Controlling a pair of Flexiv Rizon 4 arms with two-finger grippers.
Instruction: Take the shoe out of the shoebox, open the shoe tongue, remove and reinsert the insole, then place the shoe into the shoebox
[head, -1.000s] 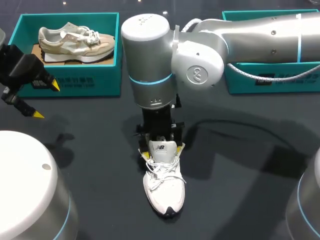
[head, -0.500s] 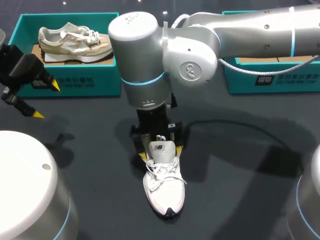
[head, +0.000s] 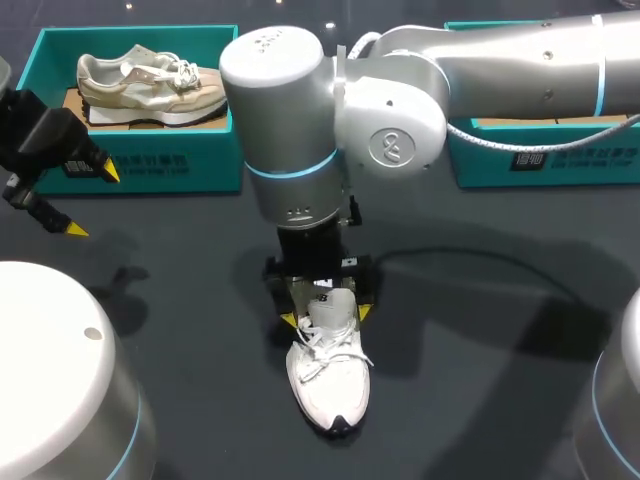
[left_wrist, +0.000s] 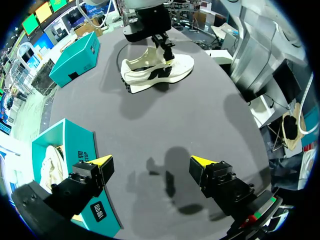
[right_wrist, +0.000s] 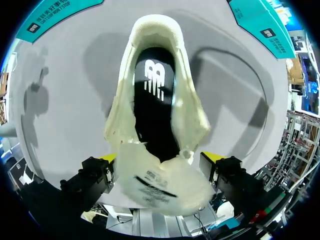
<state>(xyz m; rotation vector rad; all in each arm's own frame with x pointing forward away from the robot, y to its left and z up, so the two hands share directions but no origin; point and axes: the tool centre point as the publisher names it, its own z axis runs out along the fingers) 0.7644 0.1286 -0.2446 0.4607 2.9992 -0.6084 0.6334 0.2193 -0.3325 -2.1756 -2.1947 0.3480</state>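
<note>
Shoe stands upright on the table; your right gripper straddles its tongue, fingers apart. Your left gripper hangs open. Closing off-centre may snag laces, dragging the shoe.

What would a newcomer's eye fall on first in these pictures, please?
The big silver right arm dominates the middle of the table, its right gripper down at a white shoe standing there. Next, a beige shoe sits in the teal shoebox at the far left corner, with the left gripper open and empty near it.
</note>
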